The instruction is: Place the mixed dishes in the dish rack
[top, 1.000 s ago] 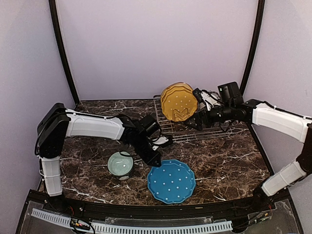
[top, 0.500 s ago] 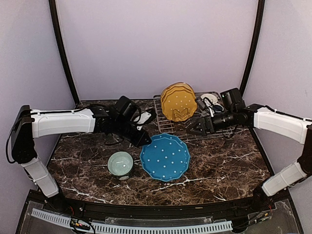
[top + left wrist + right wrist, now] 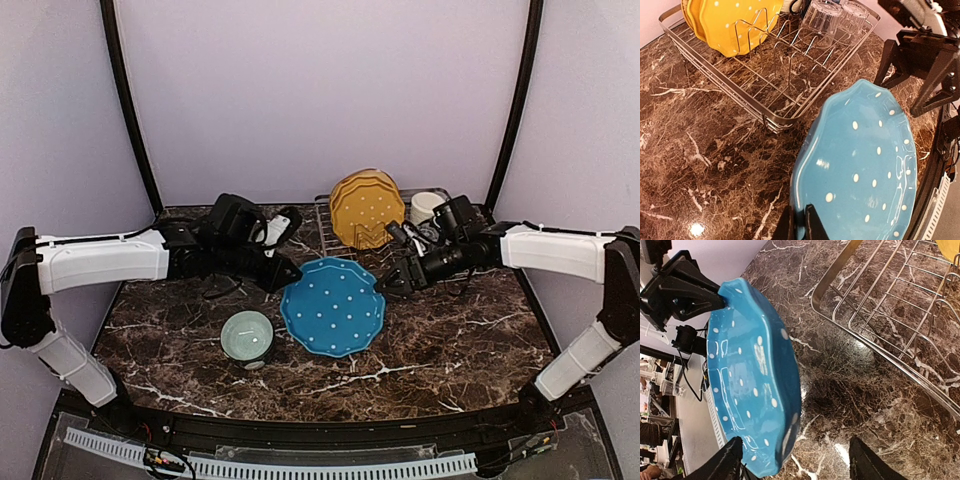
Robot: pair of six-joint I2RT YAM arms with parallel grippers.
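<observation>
The blue dotted plate [image 3: 332, 307] hangs tilted above the marble, just in front of the dish rack [image 3: 335, 250]. My left gripper [image 3: 285, 275] is shut on its left rim; the left wrist view shows both fingertips pinching the plate's [image 3: 865, 170] edge at the gripper [image 3: 800, 225]. My right gripper [image 3: 390, 285] is open at the plate's right side. In the right wrist view the plate's [image 3: 750, 375] rim sits between the spread fingers [image 3: 732, 460] of that gripper [image 3: 797, 462], without touching them. A mint-green bowl [image 3: 247, 335] rests on the table to the left.
The wire rack [image 3: 765, 90] [image 3: 900, 330] holds an upright yellow dotted plate [image 3: 368, 210] [image 3: 735, 20] with another plate behind it, upturned clear glass tumblers [image 3: 820, 20], and a cream mug [image 3: 428, 205] at its back right. Black frame posts flank the marble table.
My left arm lifted the blue plate off the table and carried it back toward the rack. My right gripper came down from the rack to the plate's right rim, its jaws narrowing somewhat.
</observation>
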